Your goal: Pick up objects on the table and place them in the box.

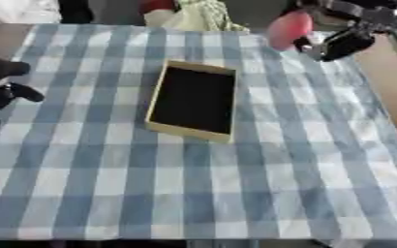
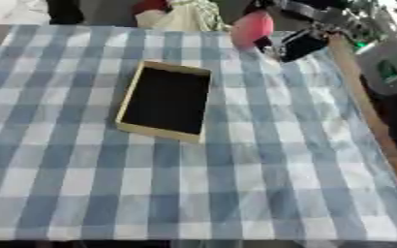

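Your right hand (image 1: 333, 43) is up at the far right w/ a pink rounded object (image 1: 288, 29) at its fingers; can't tell how far they're curled or whether they grip it. The box (image 1: 157, 99), tan w/ dark inside, sits nearer you and to its left on the blue-checked cloth (image 1: 193, 193). Left hand (image 1: 3, 82) rests at the left edge, fingers relaxed, holding nothing.
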Controlling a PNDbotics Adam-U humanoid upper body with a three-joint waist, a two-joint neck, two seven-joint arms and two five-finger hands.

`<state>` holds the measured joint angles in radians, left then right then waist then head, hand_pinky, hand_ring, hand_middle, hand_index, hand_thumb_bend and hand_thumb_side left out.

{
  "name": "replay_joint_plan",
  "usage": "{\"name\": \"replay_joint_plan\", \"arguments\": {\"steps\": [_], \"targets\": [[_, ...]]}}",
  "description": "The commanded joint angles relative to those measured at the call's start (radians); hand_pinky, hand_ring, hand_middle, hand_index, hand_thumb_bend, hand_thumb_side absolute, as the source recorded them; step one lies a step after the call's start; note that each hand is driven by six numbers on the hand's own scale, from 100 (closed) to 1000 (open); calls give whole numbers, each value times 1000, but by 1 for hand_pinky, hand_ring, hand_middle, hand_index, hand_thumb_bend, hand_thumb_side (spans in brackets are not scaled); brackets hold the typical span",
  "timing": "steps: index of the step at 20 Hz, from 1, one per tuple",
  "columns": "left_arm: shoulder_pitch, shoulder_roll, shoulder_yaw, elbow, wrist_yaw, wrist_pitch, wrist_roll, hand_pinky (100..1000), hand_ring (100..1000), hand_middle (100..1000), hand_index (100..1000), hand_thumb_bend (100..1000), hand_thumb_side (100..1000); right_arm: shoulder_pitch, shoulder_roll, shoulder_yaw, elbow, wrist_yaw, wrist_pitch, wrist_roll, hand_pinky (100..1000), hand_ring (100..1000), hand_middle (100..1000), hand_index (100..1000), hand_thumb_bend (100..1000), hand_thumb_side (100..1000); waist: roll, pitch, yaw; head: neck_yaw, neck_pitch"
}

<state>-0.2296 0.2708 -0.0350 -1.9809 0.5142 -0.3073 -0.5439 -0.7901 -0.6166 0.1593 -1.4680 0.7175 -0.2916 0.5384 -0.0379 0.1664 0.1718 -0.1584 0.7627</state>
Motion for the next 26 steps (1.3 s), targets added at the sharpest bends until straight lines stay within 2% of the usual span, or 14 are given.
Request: {"name": "replay_joint_plan", "arguments": {"steps": [1, 5, 12, 26], "targets": [[-18, 3, -2, -19, 15, -3, 4, 680, 827, 729, 748, 100, 597, -61, 47, 8, 77, 78, -24, -4, 868, 775, 706, 796, 100, 100, 5, -12, 4, -13, -5], [-26, -1, 1, -19, 29, -8, 22, 679, 823, 727, 749, 100, 600, -103, 130, 20, 167, 181, -51, -26, 874, 785, 713, 798, 100, 100, 7, -11, 12, -21, -4], [-34, -9, 1, -19, 37, -10, 38, 677, 820, 725, 748, 100, 600, -110, 250, 19, 301, 346, -68, -87, 869, 787, 710, 795, 100, 100, 12, -8, 28, -32, -7], [-41, -21, -5, -19, 36, 1, 24, 676, 821, 724, 747, 100, 601, -121, 358, 16, 426, 510, -76, -178, 875, 800, 718, 795, 100, 100, 16, 2, 41, -42, -12]]}}
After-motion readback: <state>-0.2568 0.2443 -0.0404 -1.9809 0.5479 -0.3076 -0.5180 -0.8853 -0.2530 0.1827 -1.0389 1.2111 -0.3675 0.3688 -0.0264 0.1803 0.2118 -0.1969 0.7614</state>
